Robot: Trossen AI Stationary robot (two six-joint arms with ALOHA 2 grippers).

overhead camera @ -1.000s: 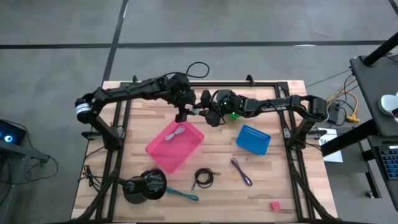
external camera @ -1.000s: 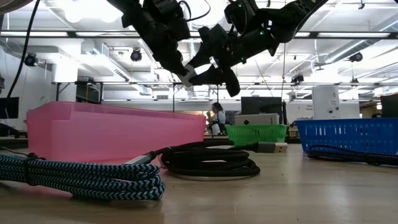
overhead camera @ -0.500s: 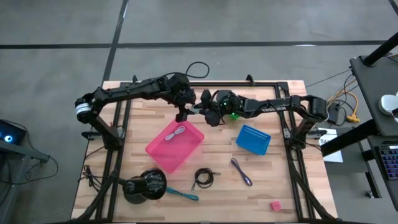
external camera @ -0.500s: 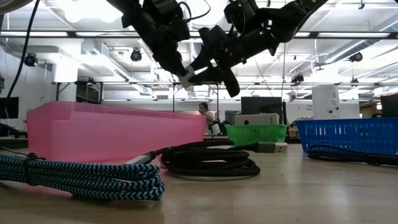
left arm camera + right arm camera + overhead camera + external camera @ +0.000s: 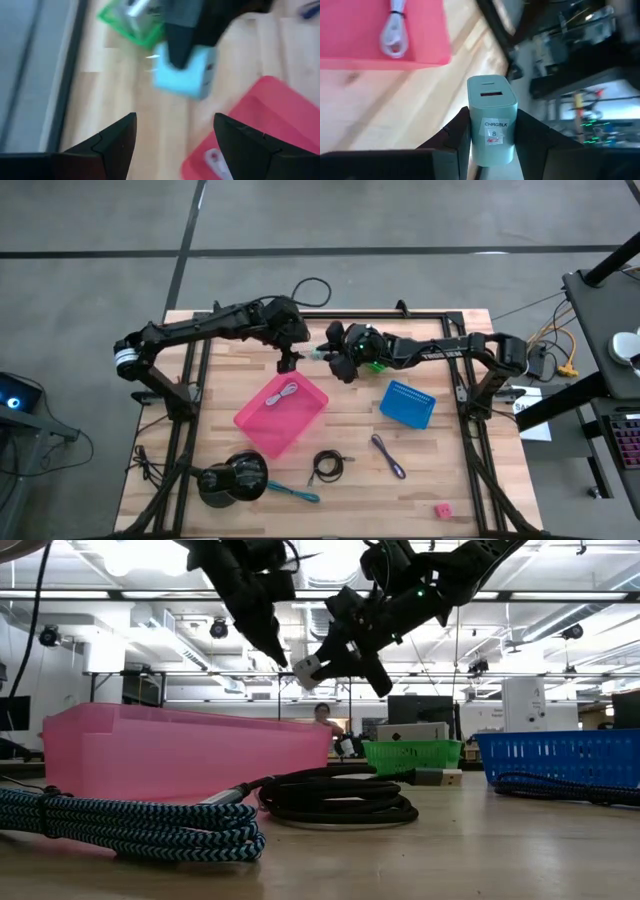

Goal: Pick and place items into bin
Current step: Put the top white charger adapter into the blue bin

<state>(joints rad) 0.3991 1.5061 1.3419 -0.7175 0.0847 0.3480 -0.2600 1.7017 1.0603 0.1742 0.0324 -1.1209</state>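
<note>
While only a coiled whitish cord (image 5: pixel 288 391) lies in the pink plastic bin (image 5: pixel 305 418) below my jaws, the black cable coil (image 5: pixel 327 467), purple cord (image 5: pixel 389 456) and red block (image 5: pixel 442 510) wait on the tabletop (image 5: pixel 470 440). My right jaws (image 5: pixel 489 142) clench a pale-blue charger block (image 5: pixel 490 119) in the air beside my released left jaws (image 5: pixel 175 142).

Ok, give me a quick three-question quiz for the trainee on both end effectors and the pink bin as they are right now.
1. True or false: the right end effector grips the light-blue charger block.
2. What lies in the pink bin? A) whitish cord B) purple cord C) red block
3. Fill in: the left end effector has its jaws ____ and holds nothing.
Key: 1 true; 2 A; 3 open.
</note>
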